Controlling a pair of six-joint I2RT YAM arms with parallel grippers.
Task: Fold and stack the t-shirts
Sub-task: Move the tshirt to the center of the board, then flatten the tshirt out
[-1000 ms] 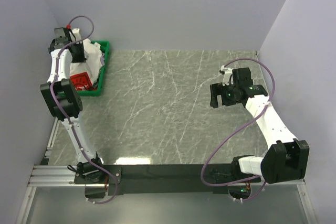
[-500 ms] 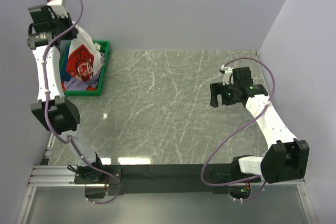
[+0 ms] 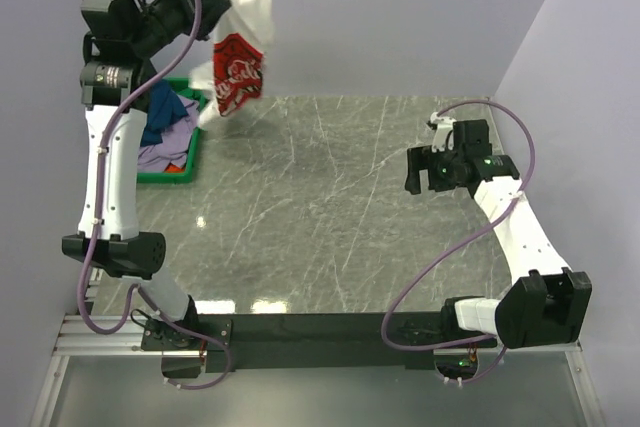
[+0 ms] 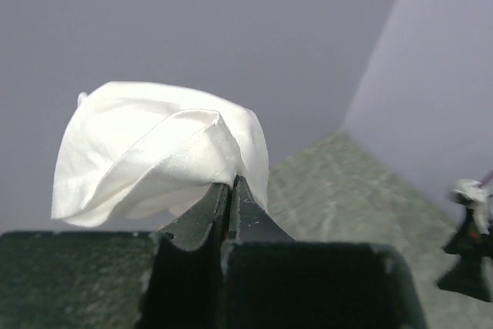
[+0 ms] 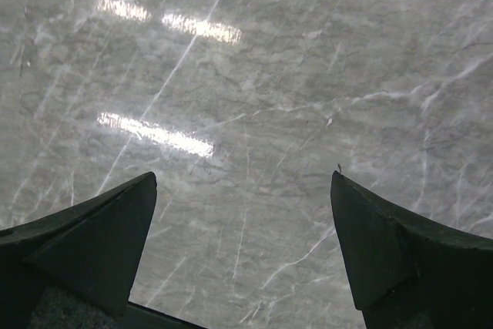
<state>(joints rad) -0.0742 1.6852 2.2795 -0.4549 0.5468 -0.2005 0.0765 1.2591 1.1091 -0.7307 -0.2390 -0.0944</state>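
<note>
The white t-shirt (image 3: 243, 9) with a red chest mark (image 3: 238, 65) hangs in the air above the table's far left corner, just right of the crate. My left gripper (image 3: 208, 9) is raised high and shut on a bunched fold of it. In the left wrist view the white cloth (image 4: 158, 152) bulges out from between the closed fingertips of the left gripper (image 4: 229, 183). A dark blue t-shirt (image 3: 163, 113) and a lavender one (image 3: 166, 145) lie crumpled in the crate. My right gripper (image 3: 411, 173) hovers open over the table's right side, and in its wrist view the right gripper (image 5: 243, 179) holds nothing.
The green plastic crate (image 3: 196, 150) stands at the table's far left edge by the wall. Grey walls close in the left, back and right sides. The marble table (image 3: 320, 217) lies below the right gripper's fingers (image 5: 104, 229). The right arm (image 4: 468, 240) shows at the left wrist view's edge.
My left arm has lifted the white t-shirt out of the crate, up and to the right, so it now hangs free. The right gripper rose slightly and stays open.
</note>
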